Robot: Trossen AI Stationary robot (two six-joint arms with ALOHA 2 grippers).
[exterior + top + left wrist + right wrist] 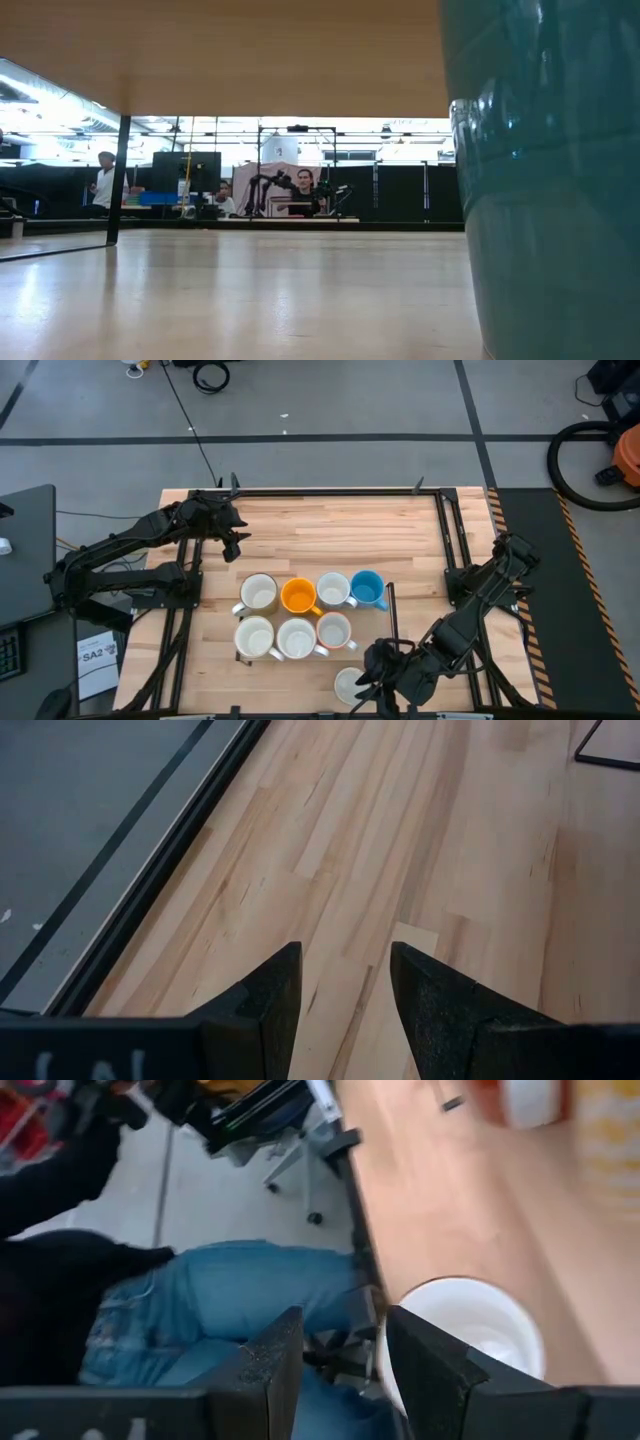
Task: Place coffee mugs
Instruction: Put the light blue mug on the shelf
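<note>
- Your low view is half blocked by the blue mug (545,180).
- Seven mugs cluster mid-table (320,525); a white mug (349,683) sits nearer the front edge, below the right gripper (368,682), fingers parted.
- Left gripper (236,542) hovers beyond the cluster, released.
- A person in jeans (220,1310) sits beside the table.

The far half of the wooden table (330,525) is bare, so a gripper could pass there freely; the left gripper (232,545) hangs over that open wood, jaws apart with nothing between them. The middle is crowded; seven mugs stand close in two rows: a cream mug (259,593), an orange mug (299,596), a white mug (333,589) and a blue mug (367,588) behind, three more in front, nearly touching, with no room between them. A thin black stand (392,610) rises just beside the blue mug. At the near edge a white mug (470,1325) sits below the right gripper (372,682); a person's jeans (210,1305) are just past that edge.
</note>
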